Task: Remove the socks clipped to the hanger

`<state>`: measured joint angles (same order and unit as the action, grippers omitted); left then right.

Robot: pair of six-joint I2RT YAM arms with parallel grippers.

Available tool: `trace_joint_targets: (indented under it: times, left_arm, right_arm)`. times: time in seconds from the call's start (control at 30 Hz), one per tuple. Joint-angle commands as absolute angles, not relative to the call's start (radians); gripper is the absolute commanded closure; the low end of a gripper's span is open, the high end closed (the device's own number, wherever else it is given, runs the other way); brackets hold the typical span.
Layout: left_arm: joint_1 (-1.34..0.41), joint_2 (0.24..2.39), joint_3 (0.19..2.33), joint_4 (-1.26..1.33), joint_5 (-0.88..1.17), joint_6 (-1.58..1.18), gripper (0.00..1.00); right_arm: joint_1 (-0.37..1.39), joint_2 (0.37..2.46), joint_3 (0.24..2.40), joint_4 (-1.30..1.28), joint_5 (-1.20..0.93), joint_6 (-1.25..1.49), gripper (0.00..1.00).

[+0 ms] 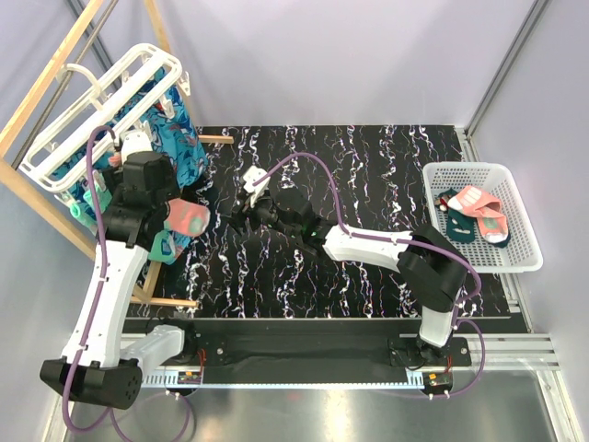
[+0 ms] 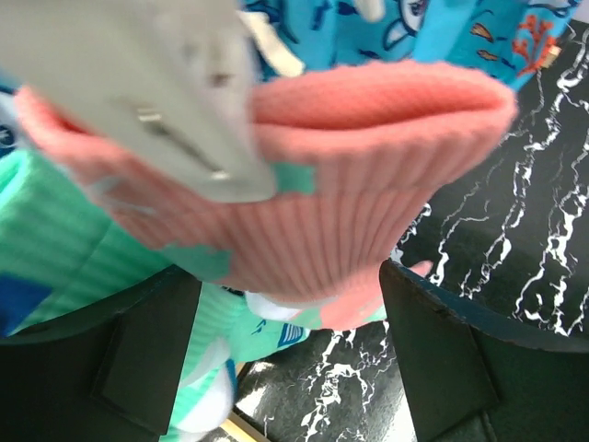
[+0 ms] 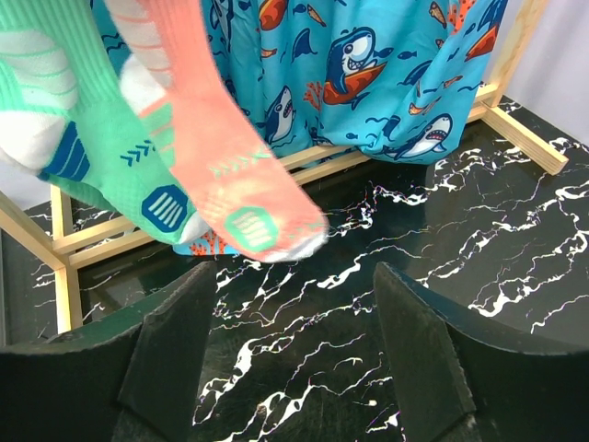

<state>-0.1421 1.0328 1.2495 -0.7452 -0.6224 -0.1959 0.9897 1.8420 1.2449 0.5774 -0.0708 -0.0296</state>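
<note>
Black marbled table (image 1: 368, 166), socks (image 1: 189, 219) on hanger (image 1: 158, 53)

Bright, even light, soft shadows.
Up close at the left wrist, the coral sock (image 2: 368, 184) and white clip (image 2: 138, 92) are blurred; the other two views are sharp.

A pink sock's (image 2: 368, 184) ribbed cuff fills the view, pinched by a white clip (image 2: 138, 92) at upper left. A green sock (image 2: 55, 239) hangs beside it, with blue patterned cloth (image 2: 442, 28) behind. The left tool's (image 2: 290, 285) dark fingers (image 2: 442, 368) stand spread below, over the black marbled table (image 2: 515, 230).
</note>
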Motion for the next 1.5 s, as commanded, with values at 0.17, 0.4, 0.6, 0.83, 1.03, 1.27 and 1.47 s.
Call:
trace_joint_targets:
  times: [0.17,0.4,0.6,0.83,1.03,1.27,1.47]
  left_arm:
    - [-0.14,1.025,1.279,-0.664,-0.494,-0.166,0.3]
    - [-0.14,1.009,1.281,-0.67,-0.313,-0.169,0.36]
    - [-0.14,1.006,1.302,-0.689,-0.252,-0.163,0.41]
    - [-0.14,1.02,1.347,-0.732,-0.245,-0.155,0.42]
    - [-0.14,1.008,1.33,-0.726,-0.225,-0.169,0.44]
    - [-0.14,1.003,1.344,-0.744,-0.215,-0.178,0.45]
    - [-0.14,0.991,1.347,-0.744,-0.196,-0.19,0.45]
  right_arm:
    - [0.988,1.79,1.244,0.62,-0.064,-0.054,0.23]
    - [0.988,1.83,1.29,0.588,-0.069,-0.089,0.24]
    - [0.991,1.972,1.425,0.606,-0.04,-0.121,0.2]
    - [1.067,2.134,1.592,0.681,0.081,-0.291,0.16]
    - [1.112,2.203,1.628,0.748,0.052,-0.374,0.14]
    - [1.134,2.298,1.744,0.735,0.025,-0.4,0.14]
    - [1.14,2.355,1.822,0.716,-0.006,-0.397,0.21]
